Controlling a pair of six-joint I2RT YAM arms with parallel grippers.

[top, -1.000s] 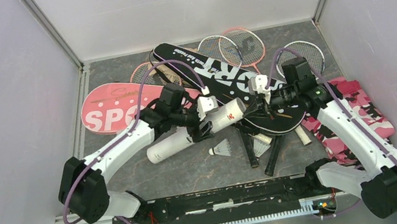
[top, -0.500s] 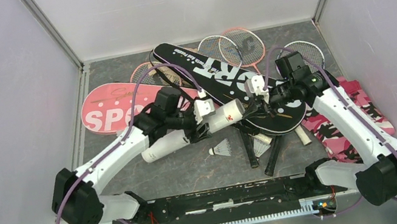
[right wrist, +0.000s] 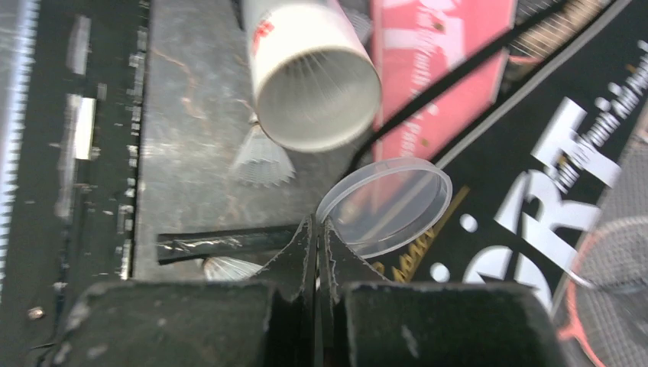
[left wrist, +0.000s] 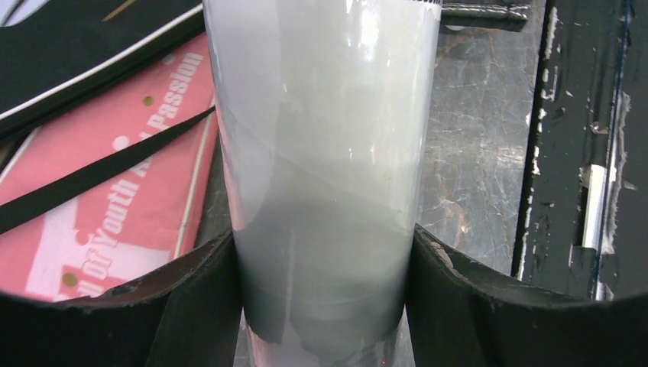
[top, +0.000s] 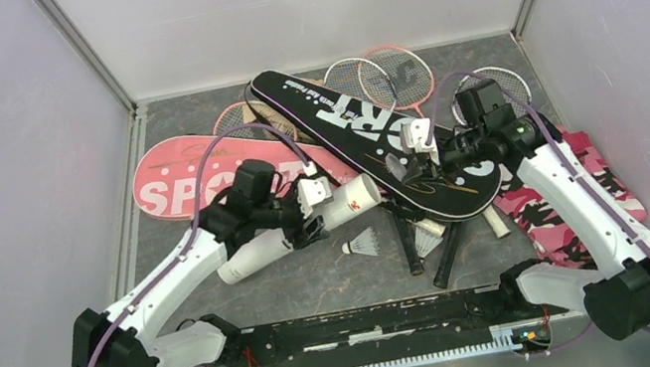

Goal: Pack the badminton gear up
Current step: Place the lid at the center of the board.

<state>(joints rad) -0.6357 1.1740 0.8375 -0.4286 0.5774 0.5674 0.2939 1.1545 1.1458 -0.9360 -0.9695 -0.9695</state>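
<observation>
Grey, scuffed desk boxed in by white walls, strewn with badminton gear.

Left tool: clamped across the white tube about midway along, a black finger pressed against either side, held apart only by the tube's width. Tube lying slantwise, open mouth toward the right, no cap on it.

Right tool: just right of the tube's mouth and clear of it, pressed fully together, pinching the rim of a clear round lid. Lid tilted, hanging over the black "SPORT" cover beyond the tube's mouth.

Pink cover flat behind the tube, one end tucked under the black one. One shuttlecock on the desk just nearside of the tube's mouth, a second further right among dark racket handles. Rackets well beyond the tube, by the far wall. Pink camouflage cloth far to the tube's right.

Against a second ago: tube drawn left and nearer the arm bases, along with the left tool. More lettering bared on the pink cover, now right through to the T. Slightly wider gap between tube mouth and right tool. Right tool hardly moved, still pinched on the lid. Covers, shuttlecocks and cloth unmoved.
</observation>
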